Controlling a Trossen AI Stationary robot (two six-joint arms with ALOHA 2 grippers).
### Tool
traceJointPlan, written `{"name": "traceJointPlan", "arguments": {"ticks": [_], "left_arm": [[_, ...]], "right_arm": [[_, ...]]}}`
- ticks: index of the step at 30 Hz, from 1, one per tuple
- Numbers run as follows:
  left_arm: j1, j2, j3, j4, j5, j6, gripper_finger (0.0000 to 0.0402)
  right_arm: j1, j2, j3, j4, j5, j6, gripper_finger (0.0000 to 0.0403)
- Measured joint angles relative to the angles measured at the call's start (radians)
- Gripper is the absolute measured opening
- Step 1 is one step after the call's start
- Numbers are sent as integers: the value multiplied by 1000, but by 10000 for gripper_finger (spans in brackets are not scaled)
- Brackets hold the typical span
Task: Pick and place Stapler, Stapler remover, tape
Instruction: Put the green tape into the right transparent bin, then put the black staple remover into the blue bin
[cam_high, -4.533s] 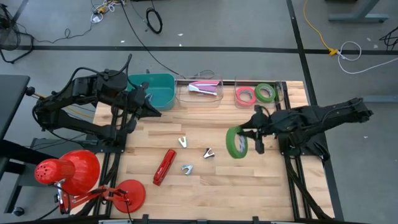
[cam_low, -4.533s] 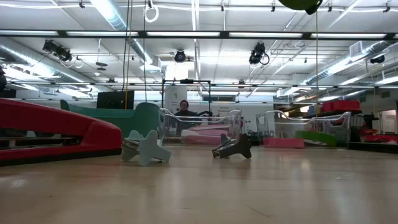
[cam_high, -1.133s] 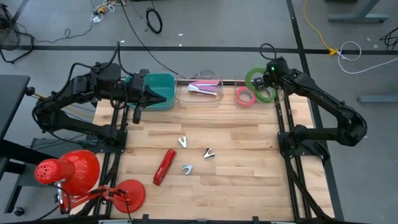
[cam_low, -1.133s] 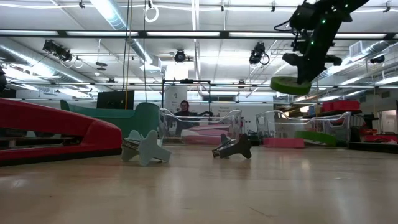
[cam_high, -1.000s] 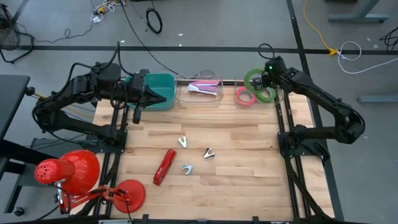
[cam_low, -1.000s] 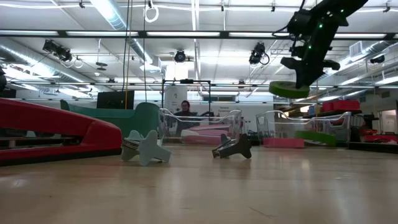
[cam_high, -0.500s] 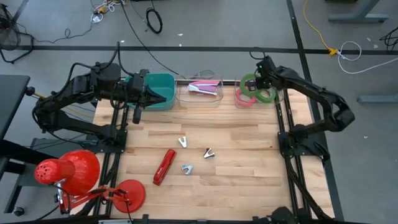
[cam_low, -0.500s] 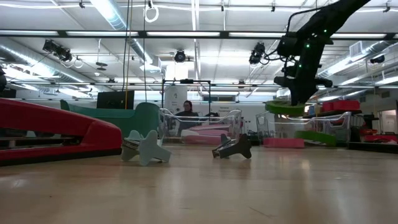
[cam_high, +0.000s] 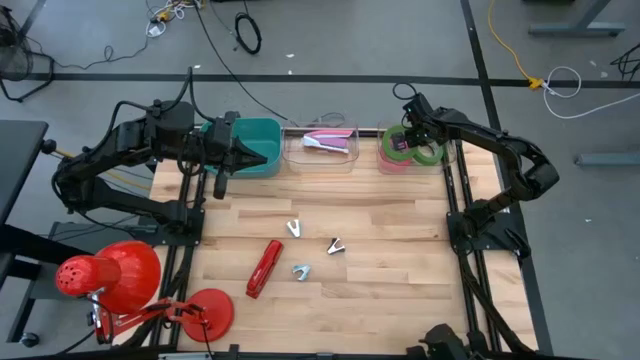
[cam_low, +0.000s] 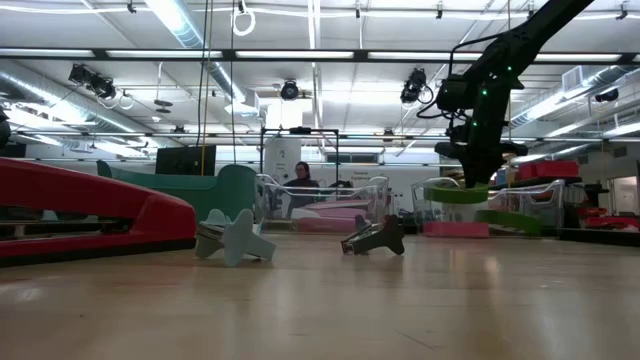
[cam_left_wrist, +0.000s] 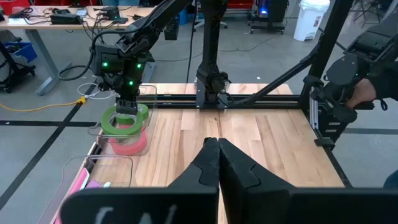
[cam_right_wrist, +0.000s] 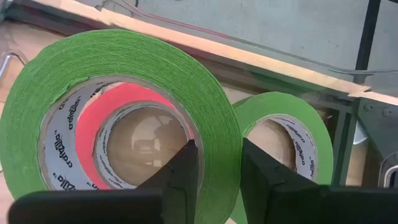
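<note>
1. Right gripper (cam_right_wrist: 214, 163) holds a green tape roll (cam_right_wrist: 118, 74) by its wall, one finger inside the ring and one outside.
2. This flat roll hangs level just above the red-pink roll (cam_right_wrist: 93, 134) in the clear bin (cam_high: 447, 150).
3. Second green roll (cam_right_wrist: 283, 134) lies beside them.
4. Left gripper (cam_left_wrist: 217, 142) is fully closed and empty, near the teal bin (cam_high: 258, 143).

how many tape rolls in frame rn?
3. One green roll in the right gripper over the red-pink roll; another green roll beside it in the clear bin.
</note>
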Motion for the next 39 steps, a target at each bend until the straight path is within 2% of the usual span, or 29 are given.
{"name": "traceJointPlan", "arguments": {"ticks": [5, 10, 22, 30, 34, 39], "left_arm": [[0, 0, 0, 0, 0, 0, 0], [0, 0, 0, 0, 0, 0, 0], [0, 0, 0, 0, 0, -1, 0], [0, 0, 0, 0, 0, -1, 0], [0, 0, 0, 0, 0, -19, 0], [0, 0, 0, 0, 0, -19, 0]], "right_arm": [[0, 0, 0, 2, 0, 0, 88], [0, 0, 0, 1, 3, -9, 108], [0, 0, 0, 3, 6, 6, 215], [0, -52, 0, 49, 2, -35, 226], [1, -111, 0, 80, -44, -50, 219], [29, -185, 0, 110, -195, -133, 215]]}}
